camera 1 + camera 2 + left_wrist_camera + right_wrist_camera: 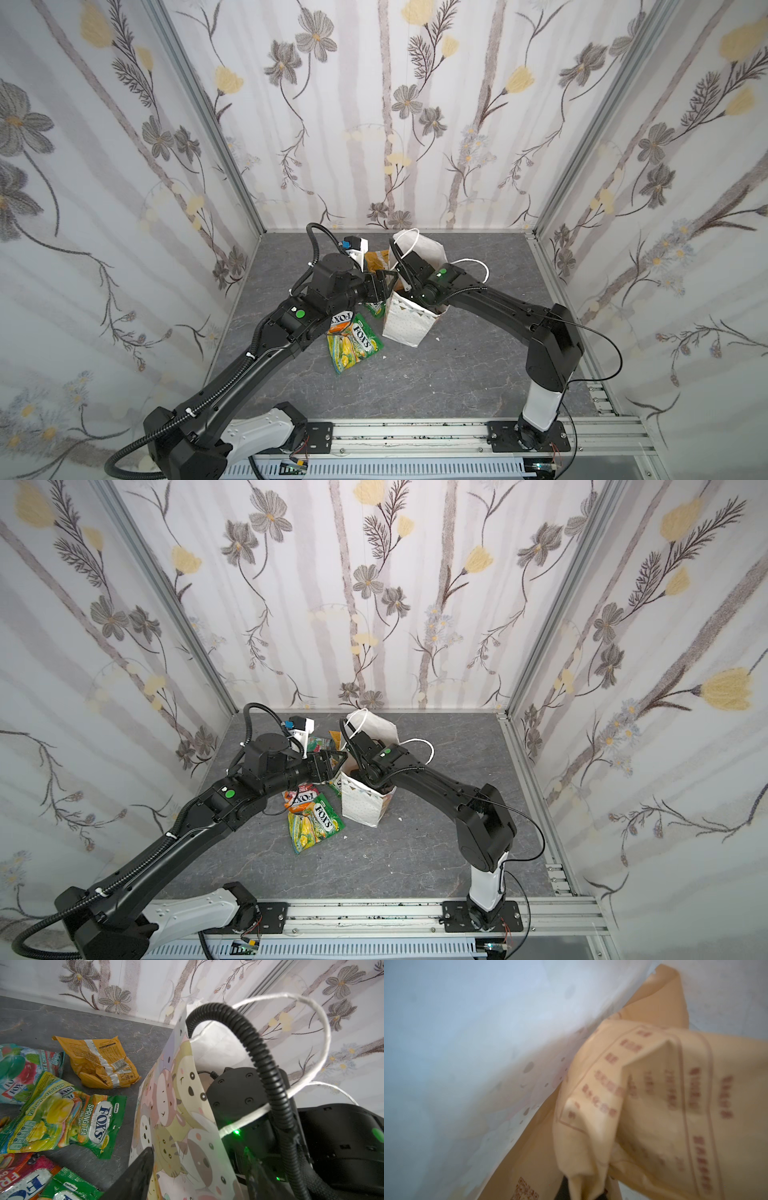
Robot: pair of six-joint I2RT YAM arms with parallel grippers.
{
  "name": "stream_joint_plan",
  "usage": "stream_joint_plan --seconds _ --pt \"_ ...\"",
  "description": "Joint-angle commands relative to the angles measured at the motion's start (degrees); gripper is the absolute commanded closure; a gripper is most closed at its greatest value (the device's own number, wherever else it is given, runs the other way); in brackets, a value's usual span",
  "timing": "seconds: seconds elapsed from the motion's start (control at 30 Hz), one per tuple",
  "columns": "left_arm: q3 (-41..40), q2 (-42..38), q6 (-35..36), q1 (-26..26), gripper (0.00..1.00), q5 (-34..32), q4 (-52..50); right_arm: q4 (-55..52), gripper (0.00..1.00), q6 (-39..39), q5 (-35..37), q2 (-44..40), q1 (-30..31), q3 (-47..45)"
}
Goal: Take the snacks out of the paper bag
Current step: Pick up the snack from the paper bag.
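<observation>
Grey tabletop (457, 374) bears a white, dotted, bunting-trimmed paper bag (405, 324).

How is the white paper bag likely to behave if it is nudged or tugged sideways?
The paper bag probably tips easily: it stands tall on a small base. Its thin wall bows in the left wrist view, so it would likely crumple rather than push back. It seems light, since several snacks already lie outside it.

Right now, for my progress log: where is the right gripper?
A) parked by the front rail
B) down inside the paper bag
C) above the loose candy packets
B: the right gripper sits inside the paper bag, shut on a tan pouch.
</observation>
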Motion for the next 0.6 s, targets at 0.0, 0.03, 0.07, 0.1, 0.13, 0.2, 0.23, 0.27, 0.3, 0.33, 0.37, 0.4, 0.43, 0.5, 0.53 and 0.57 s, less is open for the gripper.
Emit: stream_joint_plan --seconds 0.0,0.03,0.07,0.1,0.13,0.2,0.23,0.27,0.3,0.33,0.37,0.4,0.43,0.5,0.53,0.57 --pt "-0.90 1.00 -3.66 0.73 0.40 2.27 4.25 2.68 1.00 0.83 -1.46 -0.99 0.08 -0.62" --pt "-1.36 1.35 -4.02 0.99 0.42 2.66 4.52 2.70 1.00 0.96 -1.59 -1.19 0.08 -0.71" --pt "-1.81 1.62 -4.35 1.29 0.43 2.93 4.85 2.75 1.00 0.97 -1.70 -1.31 0.07 -0.72" --pt "-2.17 1.91 -4.50 1.48 0.43 3.21 4.86 2.80 1.00 1.03 -1.71 -1.54 0.08 -0.70" --pt "-2.53 2.20 -4.67 1.77 0.43 3.35 4.87 2.84 1.00 1.04 -1.81 -1.72 0.08 -0.78" --pt "-3.20 2.76 -5.14 2.18 0.43 3.53 4.67 2.86 1.00 1.13 -1.76 -1.99 0.08 -0.81" --pt "-3.49 2.98 -5.38 2.43 0.43 3.69 4.61 2.86 1.00 1.09 -1.65 -2.15 0.02 -0.94" --pt "-3.73 3.12 -5.60 2.69 0.43 3.92 4.65 2.89 1.00 1.10 -1.64 -2.07 -0.01 -0.99" --pt "-3.96 3.12 -5.72 2.78 0.43 4.05 4.63 2.83 1.00 1.15 -1.63 -2.24 -0.01 -1.12" --pt "-4.12 3.08 -5.79 2.88 0.43 4.15 4.59 2.87 1.00 1.14 -1.63 -2.33 -0.01 -1.24" --pt "-4.29 3.06 -5.83 3.09 0.43 4.22 4.61 2.88 1.00 1.21 -1.59 -2.46 -0.01 -1.25" --pt "-4.44 2.95 -5.83 3.11 0.43 4.17 4.47 2.88 1.00 1.19 -1.63 -2.65 -0.01 -1.34" --pt "-4.56 2.84 -5.89 3.21 0.43 4.10 4.31 2.88 1.00 1.26 -1.51 -2.86 -0.01 -1.34" --pt "-4.94 2.65 -6.00 3.45 0.43 3.82 3.81 2.88 1.00 1.41 -1.31 -3.51 -0.01 -1.34" --pt "-5.00 2.58 -6.07 3.61 0.43 3.56 3.51 2.85 1.00 1.48 -1.18 -3.82 -0.07 -1.25" --pt "-5.26 2.56 -6.30 3.62 0.42 3.28 3.24 2.88 1.00 1.50 -1.06 -4.22 -0.10 -1.19"
